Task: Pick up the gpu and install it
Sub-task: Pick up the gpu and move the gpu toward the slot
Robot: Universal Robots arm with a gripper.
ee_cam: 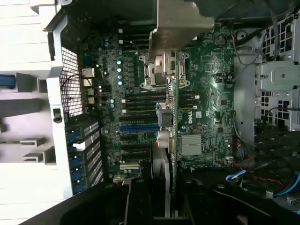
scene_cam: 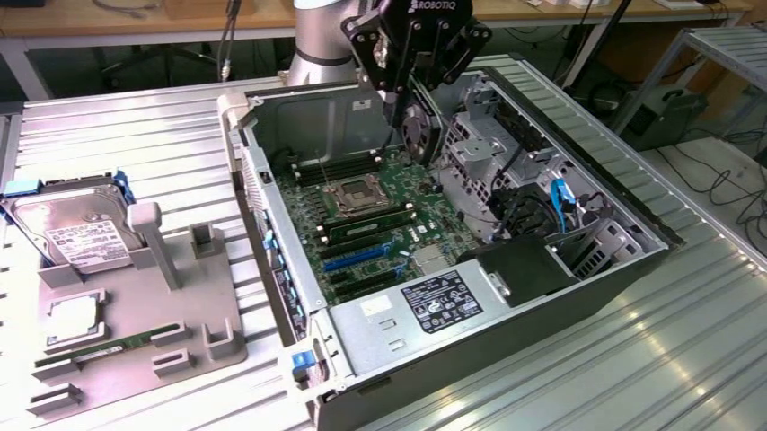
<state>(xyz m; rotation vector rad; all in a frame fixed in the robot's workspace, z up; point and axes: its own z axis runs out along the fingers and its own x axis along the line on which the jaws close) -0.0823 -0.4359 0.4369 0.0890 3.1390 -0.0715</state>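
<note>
**Graphics card held above open computer case**

The gripper hangs over the far end of the computer case, which lies on its side with the cover off. Its fingers are partly closed and clamp the graphics card between them. The card hangs upright below the fingers, with its round fan facing the exterior view's left. It is lifted clear of the main board and sits in none of the slots.

In the wrist view the card shows edge-on as a thin strip running out from between the two dark fingers. Its silver bracket is at the end away from them. Under the card lie the processor socket, the rows of dark slots and one blue slot.

Inside the case, the power supply with its white and black labels fills the near end. The drive cage stands along the side on the exterior view's right.

The case rests on a ribbed metal table. A grey holder tray sits well apart from the card, on the exterior view's left. It carries a hard drive standing tilted, a square processor chip and a narrow green memory stick.
</note>
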